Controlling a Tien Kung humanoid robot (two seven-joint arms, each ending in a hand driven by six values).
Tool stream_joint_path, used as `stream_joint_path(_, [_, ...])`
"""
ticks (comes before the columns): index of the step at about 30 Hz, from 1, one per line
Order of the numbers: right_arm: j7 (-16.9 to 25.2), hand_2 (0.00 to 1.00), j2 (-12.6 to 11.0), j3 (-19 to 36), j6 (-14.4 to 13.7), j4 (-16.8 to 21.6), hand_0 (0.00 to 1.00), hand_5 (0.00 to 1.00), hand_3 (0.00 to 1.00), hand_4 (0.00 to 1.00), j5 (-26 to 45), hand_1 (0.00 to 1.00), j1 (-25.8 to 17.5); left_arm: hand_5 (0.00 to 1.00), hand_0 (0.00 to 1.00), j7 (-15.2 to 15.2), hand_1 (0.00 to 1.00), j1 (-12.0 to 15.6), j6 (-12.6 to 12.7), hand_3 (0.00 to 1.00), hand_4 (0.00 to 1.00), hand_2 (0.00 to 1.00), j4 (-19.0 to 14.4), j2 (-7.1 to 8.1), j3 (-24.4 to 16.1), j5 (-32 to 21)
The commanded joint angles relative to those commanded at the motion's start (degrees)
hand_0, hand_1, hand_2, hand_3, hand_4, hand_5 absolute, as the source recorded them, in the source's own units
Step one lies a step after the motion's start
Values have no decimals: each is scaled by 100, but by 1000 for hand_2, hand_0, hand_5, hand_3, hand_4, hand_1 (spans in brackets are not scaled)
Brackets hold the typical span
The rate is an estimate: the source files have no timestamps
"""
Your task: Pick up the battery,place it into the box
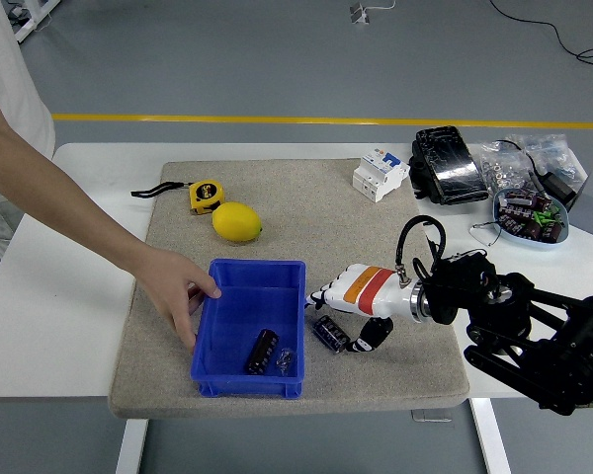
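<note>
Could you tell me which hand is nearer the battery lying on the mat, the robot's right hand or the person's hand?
The robot's right hand is over the battery; the person's hand is at the blue box.

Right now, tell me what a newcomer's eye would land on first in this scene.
The blue box near the mat's front edge stands out, with a person's hand gripping its left wall and one battery lying inside. Just right of it, the robot's right hand is lowered over a second battery on the mat. Behind the box, a bright lemon sits beside a yellow tape measure.
</note>
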Motion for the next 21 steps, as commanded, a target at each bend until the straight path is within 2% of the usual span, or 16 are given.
stream_joint_path(4, [38, 773, 15, -89, -54, -53, 612, 172, 897, 883, 39, 646, 9, 562, 538, -7, 495, -7, 0, 594, 680, 566, 0, 0, 13, -21])
stream_joint_path(5, [49, 757, 18, -107, -74, -55, 605, 175, 856, 881, 48, 634, 8, 561, 539, -7, 494, -7, 1, 595, 680, 565, -1, -1, 14, -24])
stream_joint_path(10, [81, 757, 35, -165, -117, -44, 605, 175, 856, 881, 78, 634, 15, 561, 539, 4, 494, -3, -2, 595, 680, 565, 1, 3, -7, 5])
stream_joint_path(11, [86, 724, 39, -176, -129, -45, 569, 166, 820, 858, 93, 592, 15, 561, 536, 7, 493, -3, 0, 595, 680, 563, 1, 1, -15, 16])
stream_joint_path(16, [88, 724, 62, -209, -167, -118, 569, 166, 820, 858, 153, 592, -5, 561, 536, 12, 493, -1, 0, 595, 680, 563, 0, 0, -12, 21])
stream_joint_path(17, [88, 671, 65, -211, -173, -135, 542, 133, 761, 789, 161, 542, -9, 559, 536, 14, 494, -2, 0, 595, 679, 564, 0, -1, -13, 25])
stream_joint_path(21, [91, 671, 63, -216, -183, -180, 542, 133, 761, 789, 194, 542, -20, 559, 536, 7, 494, -3, 3, 595, 679, 564, -2, -3, 0, -1])
